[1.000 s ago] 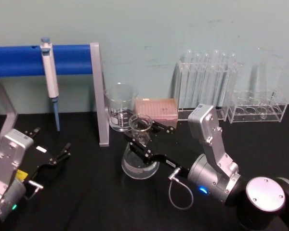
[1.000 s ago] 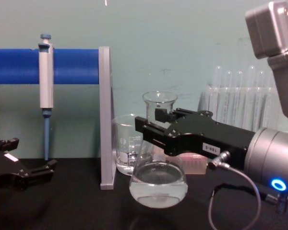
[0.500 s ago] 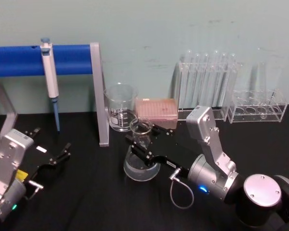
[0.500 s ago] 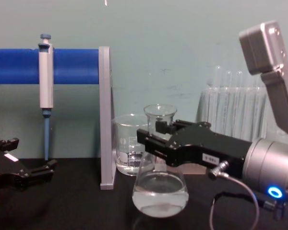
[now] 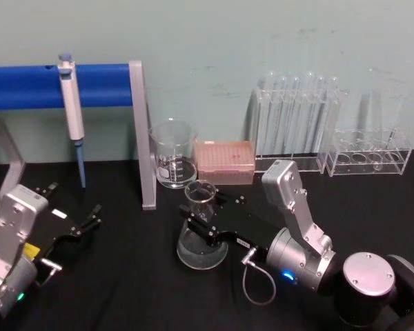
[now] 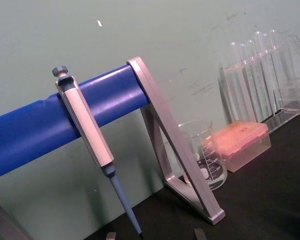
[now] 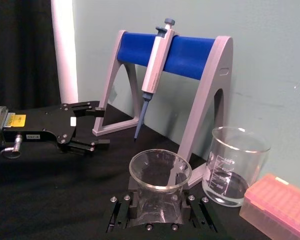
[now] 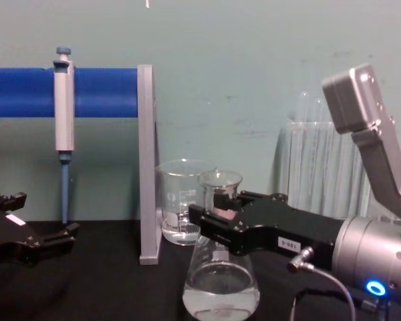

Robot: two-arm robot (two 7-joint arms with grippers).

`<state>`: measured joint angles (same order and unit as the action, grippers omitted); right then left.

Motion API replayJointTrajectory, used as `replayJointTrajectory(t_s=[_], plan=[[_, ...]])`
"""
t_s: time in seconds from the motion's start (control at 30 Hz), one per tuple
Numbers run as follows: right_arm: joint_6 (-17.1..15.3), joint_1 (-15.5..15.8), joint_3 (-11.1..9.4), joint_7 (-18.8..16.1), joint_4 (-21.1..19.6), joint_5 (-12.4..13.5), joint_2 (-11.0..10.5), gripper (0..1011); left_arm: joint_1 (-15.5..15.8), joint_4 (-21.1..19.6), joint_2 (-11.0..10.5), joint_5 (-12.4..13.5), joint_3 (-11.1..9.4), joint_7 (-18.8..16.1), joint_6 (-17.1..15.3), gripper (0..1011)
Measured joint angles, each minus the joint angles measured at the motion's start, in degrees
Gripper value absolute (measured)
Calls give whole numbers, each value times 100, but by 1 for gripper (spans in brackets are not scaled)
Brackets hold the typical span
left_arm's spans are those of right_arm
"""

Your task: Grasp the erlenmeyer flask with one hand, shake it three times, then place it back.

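The erlenmeyer flask [image 5: 201, 243] is clear glass with a little clear liquid in its wide base. It is upright in the middle of the black table, its base at or just above the surface. My right gripper [image 5: 204, 214], black on a silver wrist with a blue ring, is shut on the flask's neck. The chest view shows the flask [image 8: 220, 291] low at the centre with the right gripper [image 8: 217, 215] clamped below the rim. From the right wrist, the flask's rim [image 7: 160, 171] sits between the fingers. My left gripper [image 5: 72, 205] rests open at the left, away from the flask.
A glass beaker [image 5: 172, 153] and a pink tip box [image 5: 224, 161] stand just behind the flask. A pipette [image 5: 72, 110] hangs on the blue-barred stand [image 5: 141, 131] at the back left. Test tube racks [image 5: 297, 127] line the back right.
My right gripper has come down and slightly toward me with the flask, bringing its base from clearly raised to the table's level. The left arm has not moved.
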<state>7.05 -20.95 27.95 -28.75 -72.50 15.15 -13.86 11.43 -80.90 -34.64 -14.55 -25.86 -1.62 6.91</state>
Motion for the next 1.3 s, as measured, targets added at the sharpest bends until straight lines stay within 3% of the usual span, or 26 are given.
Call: replayJointTrajectory(t_s=[0.57, 1.3], plan=[[-14, -118, 119, -131, 322, 64, 56, 453, 0, 0, 0, 0, 0, 0, 0, 1001], [-132, -126, 174, -145, 393, 127, 62, 453, 0, 0, 0, 0, 0, 0, 0, 1001]])
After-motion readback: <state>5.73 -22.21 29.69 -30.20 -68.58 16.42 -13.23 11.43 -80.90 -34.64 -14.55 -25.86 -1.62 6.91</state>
